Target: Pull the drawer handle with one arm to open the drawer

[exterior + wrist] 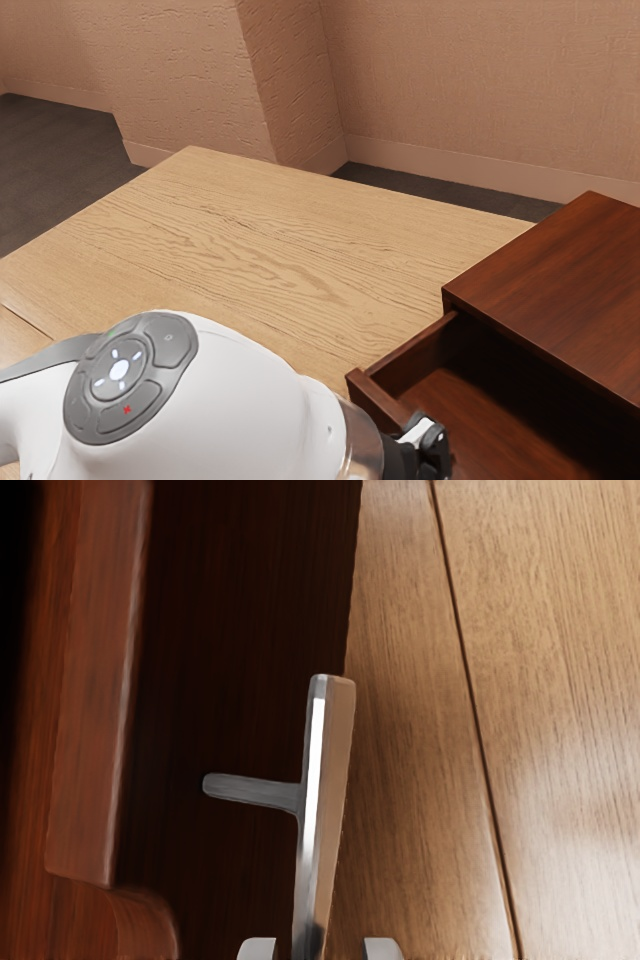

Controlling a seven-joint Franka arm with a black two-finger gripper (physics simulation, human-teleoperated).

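The dark wooden drawer point(470, 400) stands pulled partly out of its cabinet point(570, 280), with its inside showing. In the wrist view, its metal bar handle point(325, 780) stands off the drawer front point(240, 680) on a short post. My gripper point(320, 948) straddles the near end of the handle: one fingertip point(258, 948) sits on each side of the bar, with a small gap showing on both sides. In the exterior view my white arm point(200, 410) reaches down in front of the drawer front point(375, 392) and hides the handle.
The cabinet sits at the exterior view's right on a light wooden table point(250, 240). Pinkish walls point(450, 70) and a dark floor lie beyond the table's far edge.
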